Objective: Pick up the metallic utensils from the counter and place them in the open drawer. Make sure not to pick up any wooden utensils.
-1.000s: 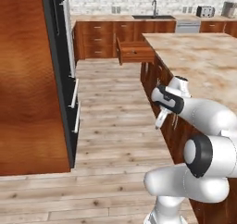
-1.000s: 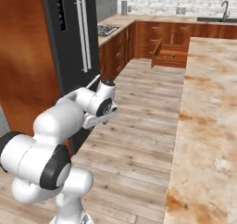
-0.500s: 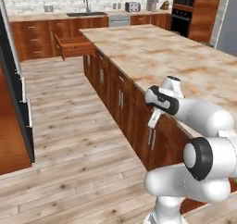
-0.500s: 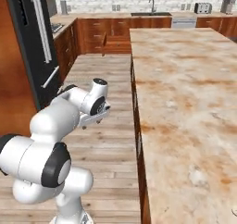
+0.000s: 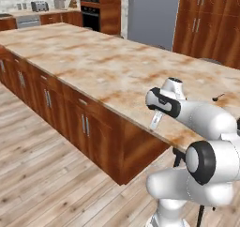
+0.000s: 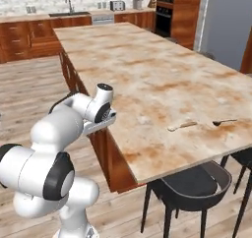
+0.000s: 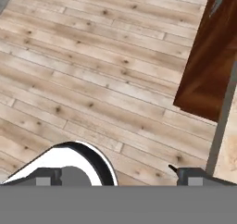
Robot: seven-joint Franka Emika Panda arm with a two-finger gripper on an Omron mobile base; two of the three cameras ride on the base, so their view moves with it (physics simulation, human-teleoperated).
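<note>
Whole view swung around since the earlier frames, so that was the base driving, not the kitchen rearranging itself: the fridge and the wall cabinets that used to sit ahead gave way to the long side of the counter (image 6: 147,74).

Nearest to the cameras, the gripper (image 5: 156,120) hung off the near edge of the counter (image 5: 93,66), tucked close to the arm's own body and aimed down. In the hand view it looked at floorboards, with the dark red-brown side of the island cabinet in the upper right. Its two dark tips sat at opposite ends of the bottom of that view, so the jaws were spread wide with nothing between them.

Further out, in the right base view, the wooden spoon (image 6: 181,126) lay right of centre on the stone, long axis running roughly left-right across the picture. Just past it to the right lay the metal spoon (image 6: 225,121), thin and dark, also lying left-right, near the counter's right-hand end above the black chair (image 6: 189,183). In the left base view the same metal spoon (image 5: 217,98) showed as a tiny dark mark at the right edge, beyond the arm.

So the target lay up and well to the right of the jaws (and the tan one sat nearer on that line, which I'd guess is the thing to steer around). I couldn't make out the knife or the drawer.
</note>
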